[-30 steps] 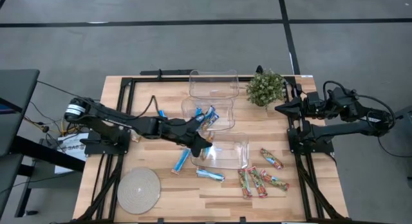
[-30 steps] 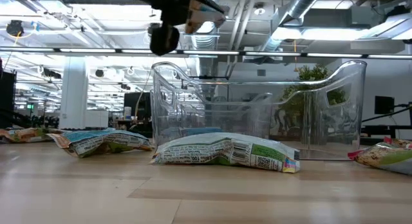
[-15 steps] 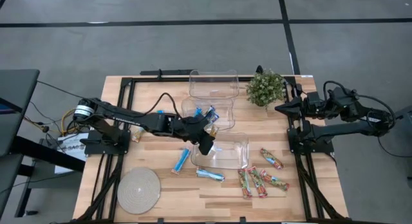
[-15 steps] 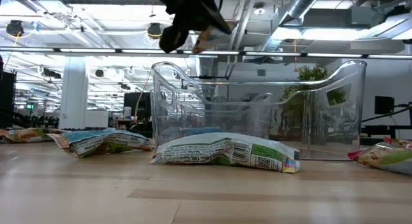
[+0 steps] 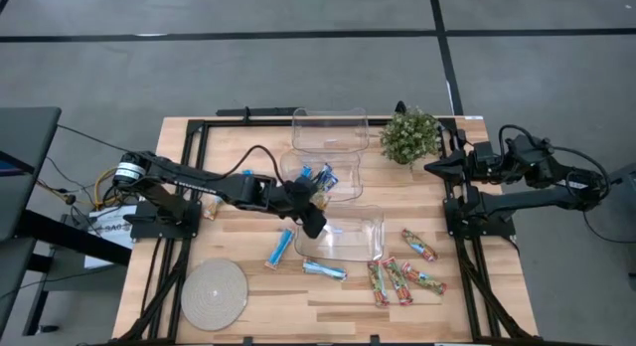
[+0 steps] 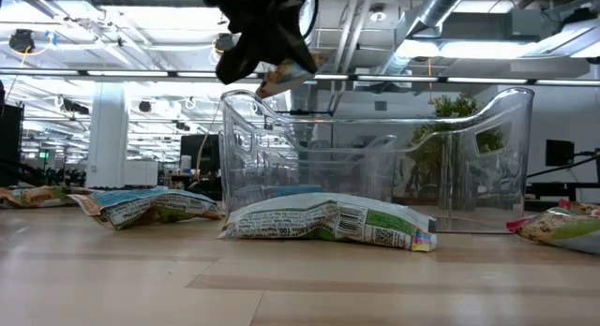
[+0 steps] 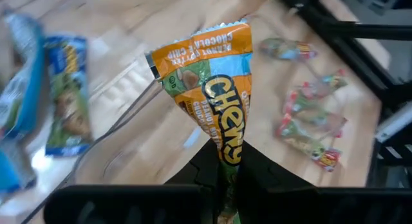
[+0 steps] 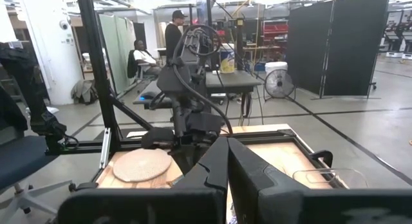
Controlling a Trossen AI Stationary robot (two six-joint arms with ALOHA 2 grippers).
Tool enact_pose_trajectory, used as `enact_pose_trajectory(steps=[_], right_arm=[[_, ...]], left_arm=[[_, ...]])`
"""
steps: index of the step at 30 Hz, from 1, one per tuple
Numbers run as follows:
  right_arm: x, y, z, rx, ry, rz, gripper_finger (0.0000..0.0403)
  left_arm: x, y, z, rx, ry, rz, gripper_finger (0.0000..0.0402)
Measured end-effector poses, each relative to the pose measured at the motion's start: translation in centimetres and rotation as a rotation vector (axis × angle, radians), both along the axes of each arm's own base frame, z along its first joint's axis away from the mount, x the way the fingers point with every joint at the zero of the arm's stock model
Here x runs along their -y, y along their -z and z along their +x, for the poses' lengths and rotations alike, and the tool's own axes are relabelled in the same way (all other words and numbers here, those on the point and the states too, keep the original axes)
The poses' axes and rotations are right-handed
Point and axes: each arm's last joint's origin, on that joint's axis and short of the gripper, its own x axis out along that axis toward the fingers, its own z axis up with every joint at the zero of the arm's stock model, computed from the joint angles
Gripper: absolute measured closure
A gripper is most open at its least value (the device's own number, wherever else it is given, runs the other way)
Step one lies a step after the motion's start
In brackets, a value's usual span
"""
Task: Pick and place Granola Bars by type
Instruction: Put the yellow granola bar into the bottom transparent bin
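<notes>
Over the near clear bin [image 5: 353, 237], the left tool [image 5: 310, 219] grips an orange bar [image 7: 215, 95] hanging lengthwise above its rim; right tool [image 5: 434, 167] parked closed, far side.

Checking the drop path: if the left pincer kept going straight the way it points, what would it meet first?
Probably the nearest clear bin: the left pincer, shut on an orange bar, aims down by its rim. Depth is unclear.

Left gripper [image 7: 226, 176] clamped, raised mid-table; right gripper [image 8: 226, 161] closed, parked.
</notes>
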Motion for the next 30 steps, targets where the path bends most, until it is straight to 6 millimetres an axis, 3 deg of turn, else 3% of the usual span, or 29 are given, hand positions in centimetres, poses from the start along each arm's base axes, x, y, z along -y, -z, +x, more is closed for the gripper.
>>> enact_pose_trajectory(steps=[11, 20, 30], right_arm=[[0.0, 0.0, 0.0, 0.001, 0.0, 0.0, 0.0403], [0.0, 0.0, 0.0, -0.001, 0.0, 0.0, 0.0403], [0.0, 0.0, 0.0, 0.0, 0.0, 0.0, 0.0403]], left_arm=[[-0.3, 1.9, 0.4, -0.054, -0.271, -0.194, 0.0384], [0.9, 3.9, 1.4, -0.086, -0.337, -0.339, 0.0384], [1.4, 4.4, 1.6, -0.1, -0.334, -0.383, 0.0384]])
